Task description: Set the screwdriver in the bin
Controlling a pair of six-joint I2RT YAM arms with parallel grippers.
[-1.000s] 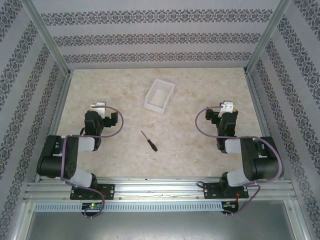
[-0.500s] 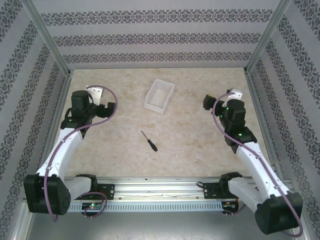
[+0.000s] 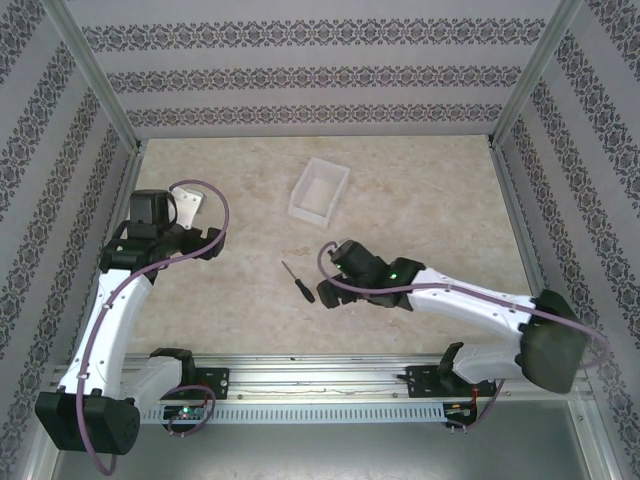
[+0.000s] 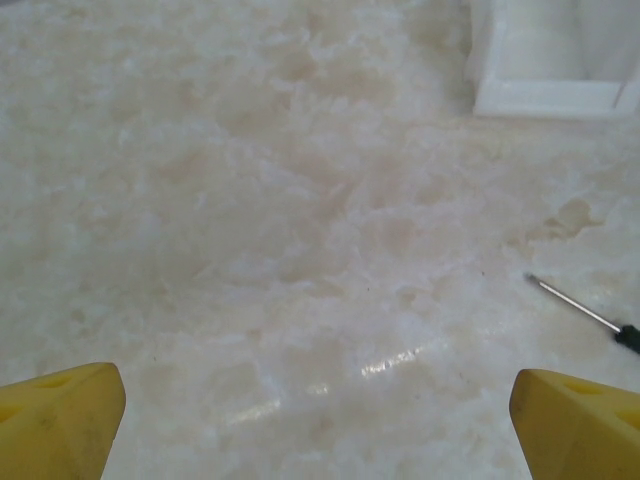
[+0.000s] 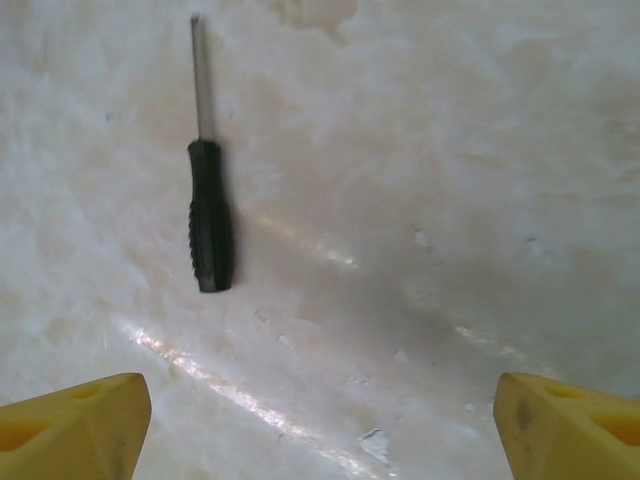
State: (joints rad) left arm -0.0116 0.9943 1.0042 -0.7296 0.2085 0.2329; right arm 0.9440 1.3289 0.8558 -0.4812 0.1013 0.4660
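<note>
The screwdriver (image 3: 298, 282) lies flat on the marbled table, black handle toward the near right, thin shaft toward the far left. In the right wrist view the screwdriver (image 5: 208, 205) lies ahead and left of my open right gripper (image 5: 320, 425), whose yellow fingertips (image 5: 75, 420) hold nothing. From above, the right gripper (image 3: 335, 283) hangs just right of the handle. The white bin (image 3: 319, 191) stands open-topped behind the screwdriver. My left gripper (image 4: 320, 425) is open over bare table, with the bin (image 4: 550, 60) at the top right and the screwdriver (image 4: 585, 312) at the right edge.
Patterned walls and metal frame posts (image 3: 95, 80) enclose the table on three sides. An aluminium rail (image 3: 320, 375) carrying both arm bases runs along the near edge. The left arm (image 3: 150, 235) stands raised over the table's left side.
The right arm has swung from the right side to the table's middle, ending beside the screwdriver's handle. The left arm has risen and extended near the left edge. Screwdriver and bin stayed put.
</note>
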